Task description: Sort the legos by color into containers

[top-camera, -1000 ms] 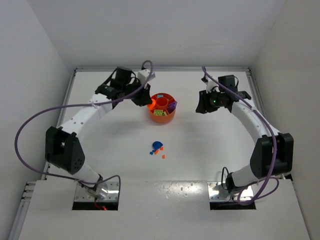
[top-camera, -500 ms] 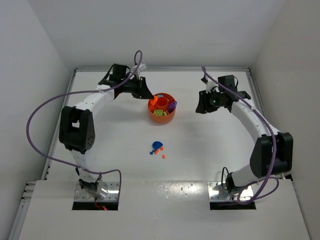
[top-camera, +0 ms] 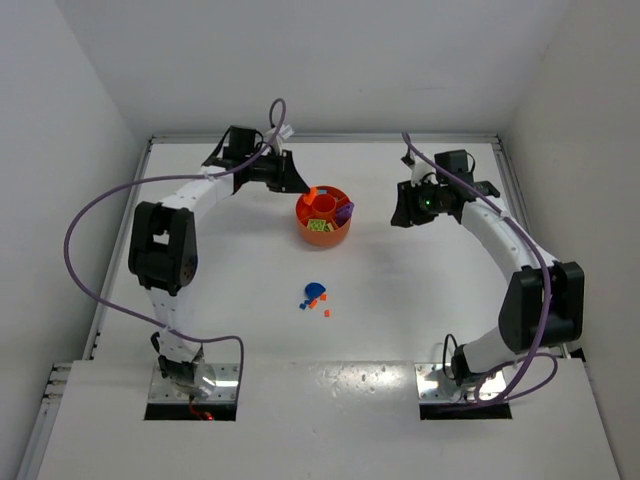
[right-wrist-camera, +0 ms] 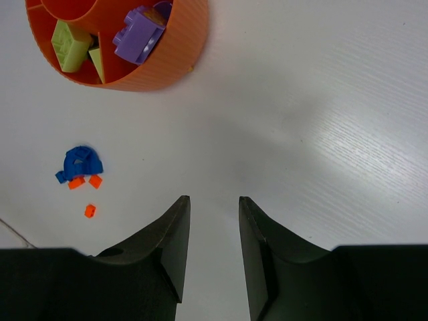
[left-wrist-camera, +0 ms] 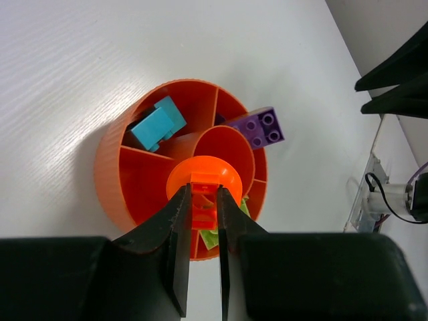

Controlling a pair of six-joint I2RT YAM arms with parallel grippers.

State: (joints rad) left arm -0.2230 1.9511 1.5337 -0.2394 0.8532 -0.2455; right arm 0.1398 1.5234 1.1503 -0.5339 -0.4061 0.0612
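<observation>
The round orange tray (top-camera: 323,232) stands at the table's middle back. My left gripper (left-wrist-camera: 203,194) is shut on an orange lego (left-wrist-camera: 200,171) with a round disc top and holds it over the tray's back-left side, by the central cup; in the top view the gripper (top-camera: 298,188) is at the tray's left rim. In the tray (left-wrist-camera: 107,174) lie a teal brick (left-wrist-camera: 157,124), a purple brick (left-wrist-camera: 259,128) and yellow-green pieces (left-wrist-camera: 210,237). My right gripper (right-wrist-camera: 214,199) is open and empty above bare table, right of the tray (right-wrist-camera: 177,57).
On the table in front of the tray lie a blue rounded piece (top-camera: 314,291) and several tiny orange pieces (top-camera: 326,313); the right wrist view shows them too, blue (right-wrist-camera: 81,160) and orange (right-wrist-camera: 89,211). White walls enclose the table on three sides.
My left arm's elbow has swung from low on the left up toward the back, while its gripper stays at the tray's left rim with the orange lego. The right arm has not moved.
</observation>
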